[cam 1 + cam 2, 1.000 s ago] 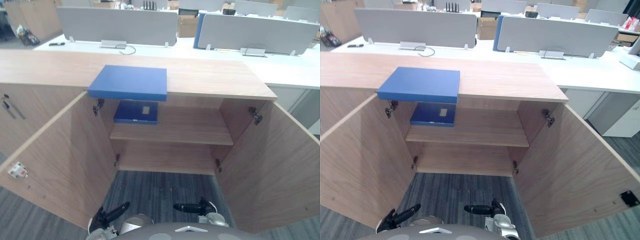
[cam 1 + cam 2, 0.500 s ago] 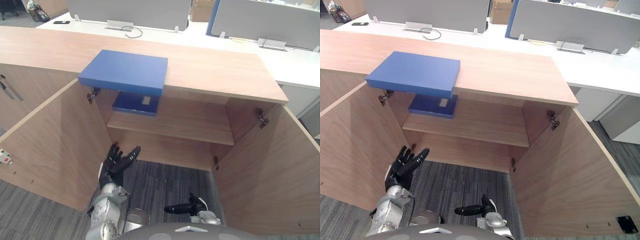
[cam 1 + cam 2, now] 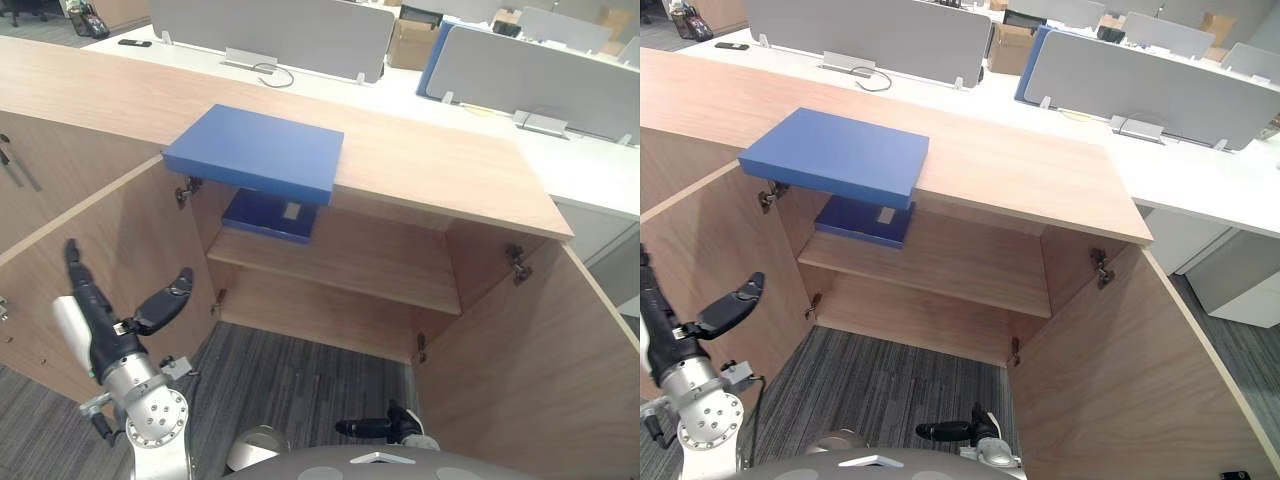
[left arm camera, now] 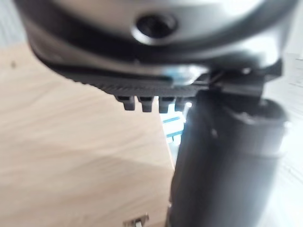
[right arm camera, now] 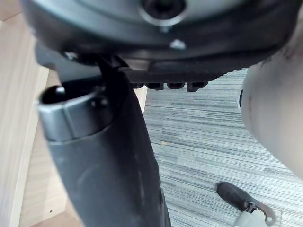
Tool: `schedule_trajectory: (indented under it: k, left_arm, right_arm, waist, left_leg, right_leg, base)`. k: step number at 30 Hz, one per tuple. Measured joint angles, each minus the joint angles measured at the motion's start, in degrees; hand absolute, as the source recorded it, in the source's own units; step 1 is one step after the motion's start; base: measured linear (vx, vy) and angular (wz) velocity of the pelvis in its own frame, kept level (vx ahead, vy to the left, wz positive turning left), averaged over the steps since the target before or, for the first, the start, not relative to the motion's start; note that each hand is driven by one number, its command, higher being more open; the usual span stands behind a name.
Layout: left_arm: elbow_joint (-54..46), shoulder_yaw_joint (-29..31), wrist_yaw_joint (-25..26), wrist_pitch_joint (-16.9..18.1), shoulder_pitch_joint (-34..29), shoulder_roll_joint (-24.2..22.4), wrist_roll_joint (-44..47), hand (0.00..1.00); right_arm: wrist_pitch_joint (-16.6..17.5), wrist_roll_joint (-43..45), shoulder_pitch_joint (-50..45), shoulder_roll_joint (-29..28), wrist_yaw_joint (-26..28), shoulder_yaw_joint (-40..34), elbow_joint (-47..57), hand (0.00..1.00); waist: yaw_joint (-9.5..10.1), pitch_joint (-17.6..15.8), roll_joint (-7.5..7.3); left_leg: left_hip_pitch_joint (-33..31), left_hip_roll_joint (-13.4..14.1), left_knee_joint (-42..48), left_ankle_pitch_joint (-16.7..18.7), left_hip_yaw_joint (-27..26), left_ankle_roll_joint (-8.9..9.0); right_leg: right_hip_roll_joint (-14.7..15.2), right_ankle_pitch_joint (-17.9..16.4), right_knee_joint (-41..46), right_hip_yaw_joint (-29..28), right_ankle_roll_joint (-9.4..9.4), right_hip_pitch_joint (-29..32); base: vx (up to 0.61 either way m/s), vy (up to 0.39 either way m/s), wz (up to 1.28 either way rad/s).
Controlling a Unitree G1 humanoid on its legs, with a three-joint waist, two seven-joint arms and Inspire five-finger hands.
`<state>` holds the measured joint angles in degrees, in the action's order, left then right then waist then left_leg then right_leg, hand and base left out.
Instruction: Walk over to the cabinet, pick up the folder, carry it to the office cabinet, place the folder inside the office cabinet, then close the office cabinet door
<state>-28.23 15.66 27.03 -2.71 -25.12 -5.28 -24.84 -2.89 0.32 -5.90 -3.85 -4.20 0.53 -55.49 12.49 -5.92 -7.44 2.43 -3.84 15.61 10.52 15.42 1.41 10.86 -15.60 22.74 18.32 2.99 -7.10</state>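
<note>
A blue folder (image 3: 255, 152) lies flat on the wooden cabinet top (image 3: 440, 165), its near edge jutting out over the open compartment. A second, darker blue folder (image 3: 270, 214) rests on the inner shelf (image 3: 370, 265) at the left. My left hand (image 3: 108, 335) is raised in front of the open left door (image 3: 120, 235), fingers straight up and thumb (image 4: 222, 165) spread, well below and left of the top folder, holding nothing. My right hand (image 3: 375, 428) hangs low over the carpet, fingers straight and empty.
Both cabinet doors stand wide open; the right door (image 3: 530, 370) swings far out towards me. Behind the cabinet is a white desk (image 3: 1200, 170) with grey divider screens (image 3: 870, 35). Grey carpet (image 3: 300, 390) lies between the doors.
My left arm has risen from low by the floor to beside the left door, hand spread. The camera has shifted. The right hand stays low. The folders have not moved.
</note>
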Motion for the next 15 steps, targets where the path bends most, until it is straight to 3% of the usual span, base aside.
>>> schedule_trajectory:
  k: [4,15]
  left_arm:
    - [-4.26,1.14,1.37,-0.02,0.87,1.16,-7.79,1.0]
    - [-0.55,4.88,-0.44,-1.32,10.63,15.44,-20.7,1.0]
  right_arm:
    - [1.11,-0.14,1.15,0.51,0.0,0.11,-2.81,1.0]
    - [2.43,-2.45,3.53,1.97,2.74,0.18,-6.83,1.0]
  waist:
    - [-0.1,0.09,0.12]
    - [-1.74,0.03,0.8]
  left_leg:
    - [1.34,0.44,-2.38,-1.35,-1.54,0.42]
    - [4.49,0.46,-5.95,-3.56,-6.07,0.45]
  right_leg:
    - [-0.58,0.0,-1.52,-3.13,-0.01,0.06]
    - [-0.86,1.78,-3.92,-9.15,1.05,0.03]
  base:
    - [-0.05,-0.006,-0.25]
    - [-0.09,0.055,-0.23]
